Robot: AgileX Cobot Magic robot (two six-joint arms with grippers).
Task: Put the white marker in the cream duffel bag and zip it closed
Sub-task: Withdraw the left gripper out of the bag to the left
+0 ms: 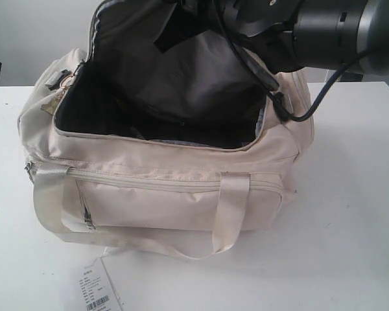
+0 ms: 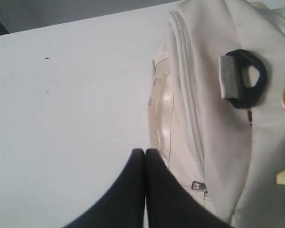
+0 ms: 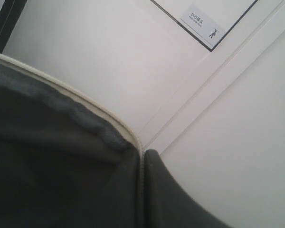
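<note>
My right pincer (image 3: 143,159) is clamped on the lifted flap edge of the cream duffel bag (image 1: 162,188), which sits unzipped on the table (image 1: 350,227). My left pincer (image 2: 145,156) is pressed closed and empty, just beside the bag's end.

Bright, even light washes the white table (image 1: 350,220) almost featureless, with a faint shadow beneath the cream duffel bag (image 1: 162,191). Its dark lining (image 1: 181,84) swallows detail (the right wrist view is murk only at lower left); the near arm (image 1: 330,26) is sharp.
</note>
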